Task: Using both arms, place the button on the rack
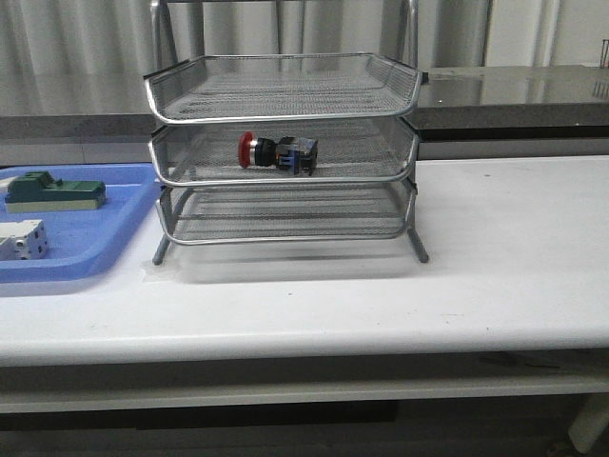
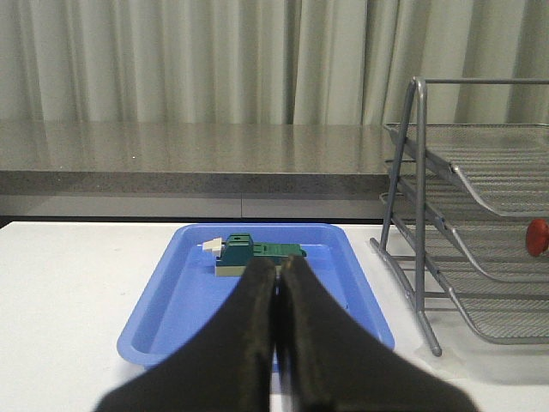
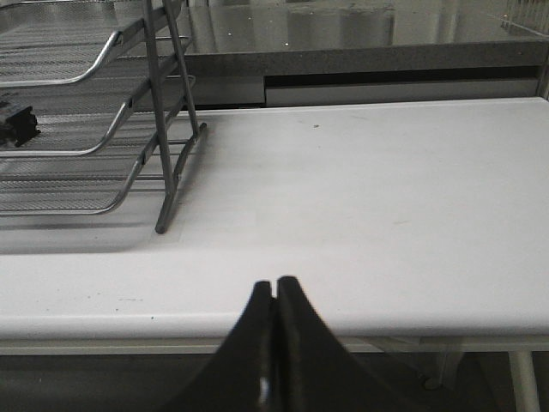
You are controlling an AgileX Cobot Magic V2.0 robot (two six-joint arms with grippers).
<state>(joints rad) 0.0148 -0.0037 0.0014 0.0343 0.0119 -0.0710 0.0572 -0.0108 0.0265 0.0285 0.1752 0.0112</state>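
Note:
The button [image 1: 277,152] lies on its side in the middle tier of the silver wire rack [image 1: 285,119], red cap to the left. Its red cap [image 2: 538,237] shows at the edge of the left wrist view, and its dark body [image 3: 17,123] at the edge of the right wrist view. My left gripper [image 2: 277,264] is shut and empty, held back from the blue tray. My right gripper [image 3: 274,283] is shut and empty, near the table's front edge, right of the rack [image 3: 103,129]. Neither arm shows in the front view.
A flat blue tray [image 1: 105,249] lies left of the rack, holding a green block [image 1: 55,191] and a white block [image 1: 23,239]. The tray [image 2: 163,318] and green block [image 2: 253,253] also show in the left wrist view. A grey counter [image 1: 514,90] runs behind the table.

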